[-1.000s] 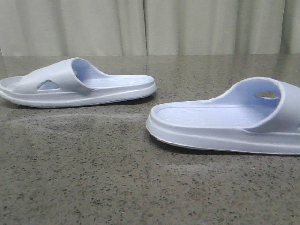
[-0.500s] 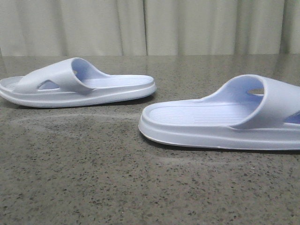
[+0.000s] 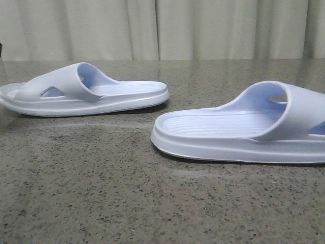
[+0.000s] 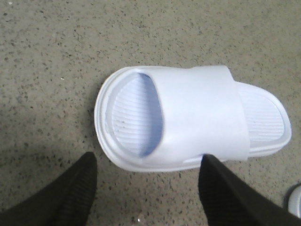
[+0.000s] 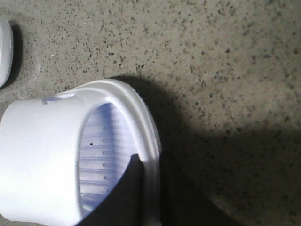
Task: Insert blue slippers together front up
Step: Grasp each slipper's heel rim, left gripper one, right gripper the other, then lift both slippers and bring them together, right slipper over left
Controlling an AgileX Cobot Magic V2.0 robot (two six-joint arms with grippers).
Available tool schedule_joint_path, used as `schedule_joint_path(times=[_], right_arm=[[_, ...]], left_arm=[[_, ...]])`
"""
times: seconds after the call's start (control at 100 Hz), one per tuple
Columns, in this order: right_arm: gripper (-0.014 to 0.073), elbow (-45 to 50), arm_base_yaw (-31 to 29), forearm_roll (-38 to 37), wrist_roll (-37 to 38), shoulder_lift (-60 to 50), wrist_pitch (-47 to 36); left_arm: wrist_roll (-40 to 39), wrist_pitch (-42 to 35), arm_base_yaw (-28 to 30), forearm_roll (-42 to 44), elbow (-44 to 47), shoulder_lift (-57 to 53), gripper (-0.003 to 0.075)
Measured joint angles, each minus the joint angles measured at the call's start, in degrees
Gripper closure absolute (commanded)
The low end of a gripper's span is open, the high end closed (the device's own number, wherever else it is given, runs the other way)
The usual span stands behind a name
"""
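Note:
Two pale blue slippers lie sole-down on the speckled table. The left slipper (image 3: pixel 86 91) lies at the far left; in the left wrist view (image 4: pixel 188 117) it shows strap-up with its ribbed footbed. My left gripper (image 4: pixel 148 188) is open and empty, hovering beside that slipper's side edge, one finger (image 4: pixel 70 188) on either side of bare table. The right slipper (image 3: pixel 238 127) lies nearer, running off the right edge. My right gripper (image 5: pixel 155 197) is shut on the right slipper's (image 5: pixel 47 160) rim, one dark finger (image 5: pixel 127 193) inside on the footbed. Only a dark tip of my left gripper shows in the front view, at the left edge.
The grey speckled stone table (image 3: pixel 101 193) stretches forward of both slippers. A pale curtain (image 3: pixel 162 30) hangs behind the table's far edge. An edge of the other slipper shows in each wrist view's corner (image 4: pixel 295 202) (image 5: pixel 4 52).
The right slipper slid a little leftward and turned slightly a second ago. It has stayed almost still for the last half second. The left slipper has not moved.

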Motion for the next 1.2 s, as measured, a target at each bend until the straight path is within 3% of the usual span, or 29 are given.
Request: schedule_joint_path(times=[0.22,0.46,0.67,0.85,1.2], right_arm=[[0.0699,0.0,0.0,0.0,0.0,0.0,-0.3],[0.0699,0.0,0.0,0.1,-0.2,0.0,-0.5],[0.0699,0.0,0.0,0.1,-0.4,0.0,-0.7],[0.0699,0.0,0.0,0.1,-0.4,0.0,-0.8],[0.0699,-1.9,0.0,0.5,-0.5,0.0,-1.0]], left_arm=[[9.5,3.1,3.9,-10.8,-2.5,10.2,0.0308],[16.1,4.2,5.0,-16.7,-4.0,17.0,0.0316],[19.0,5.5,5.0,-19.9,-4.5,20.0,0.0477],[19.6,7.1,5.0,-21.6,-4.6,21.8,0.0705],[20.5,11.7,9.3,-22.4,-4.8,19.9,0.0705]])
